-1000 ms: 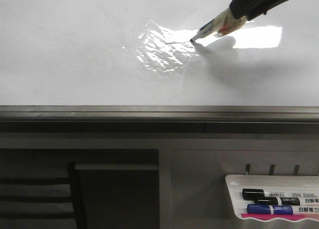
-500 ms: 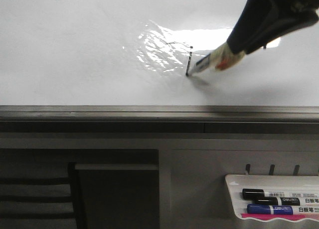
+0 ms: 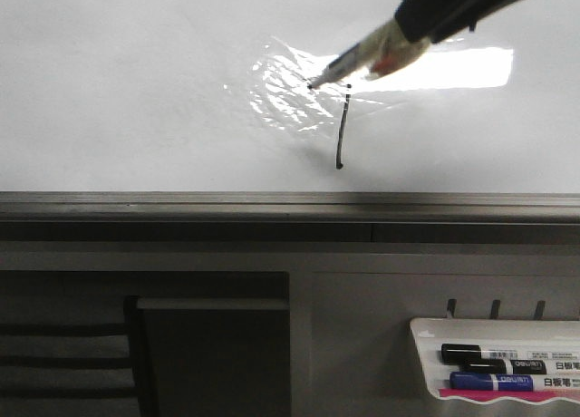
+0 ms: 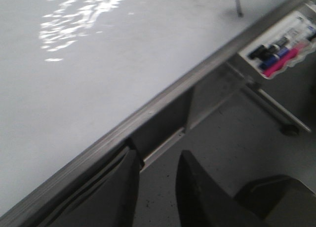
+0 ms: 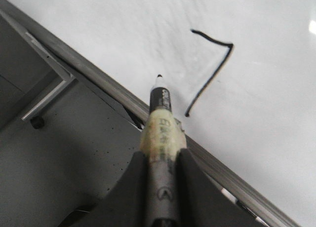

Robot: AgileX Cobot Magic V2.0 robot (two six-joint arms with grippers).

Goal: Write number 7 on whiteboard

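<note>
The whiteboard (image 3: 136, 100) fills the upper front view, with a grey frame edge (image 3: 272, 201), a wrinkled film patch and glare. A black number 7 (image 3: 343, 127) stands on it; it also shows in the right wrist view (image 5: 210, 74). My right gripper (image 5: 160, 158) is shut on a taped marker (image 5: 160, 133), also in the front view (image 3: 362, 59); its tip hangs above the board near the 7's top stroke. My left gripper (image 4: 155, 160) is open and empty, over the floor beside the board's frame (image 4: 163, 101).
A small white marker tray (image 3: 494, 367) with black and blue markers hangs below the board at lower right; it also shows in the left wrist view (image 4: 281, 44). A dark cabinet and chair stand below the board at lower left.
The right gripper drew the downstroke of the 7 toward the frame, then lifted the marker and moved it back up to the top stroke. The left arm has not visibly moved.
</note>
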